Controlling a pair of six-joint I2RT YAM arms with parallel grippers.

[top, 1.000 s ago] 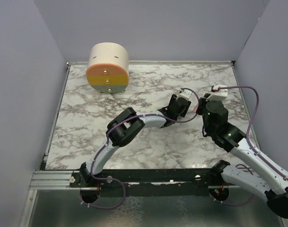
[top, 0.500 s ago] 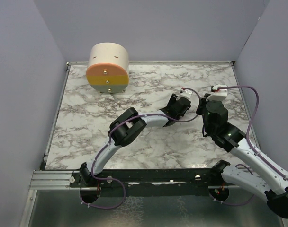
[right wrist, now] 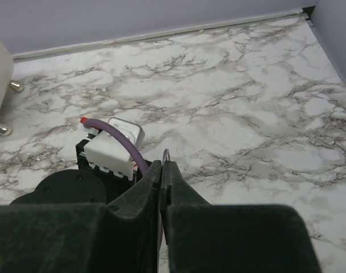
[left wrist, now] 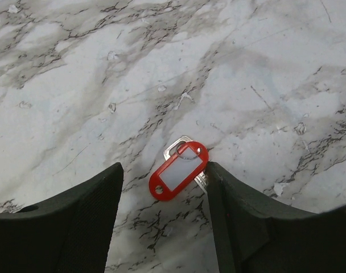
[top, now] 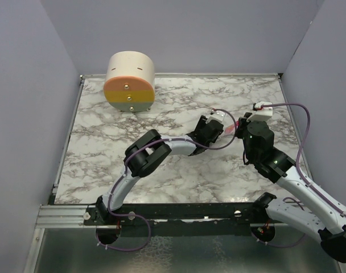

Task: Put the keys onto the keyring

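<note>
The key, a small red tag point(left wrist: 177, 171) with a white label and a hole at each end, lies flat on the marble with a bit of silver metal point(left wrist: 173, 148) under it. My left gripper point(left wrist: 164, 170) is open low over it, one finger on each side; the right finger touches the tag's edge. My right gripper point(right wrist: 161, 163) is shut on the keyring: a thin metal ring point(right wrist: 165, 153) sticks up just above the fingertips. In the top view a pink strip point(top: 232, 126) shows between the left gripper point(top: 214, 128) and the right gripper point(top: 242, 126), which are close together at right of centre.
A beige and orange cylinder point(top: 130, 81) stands at the back left. The left wrist's white connector and purple cable point(right wrist: 113, 145) sit just left of my right fingertips. Grey walls close in the marble table point(top: 104, 148) on three sides.
My left gripper and forearm have shifted slightly left and toward the near side. The pink strip now shows more clearly between the two grippers. The right arm has barely moved.
</note>
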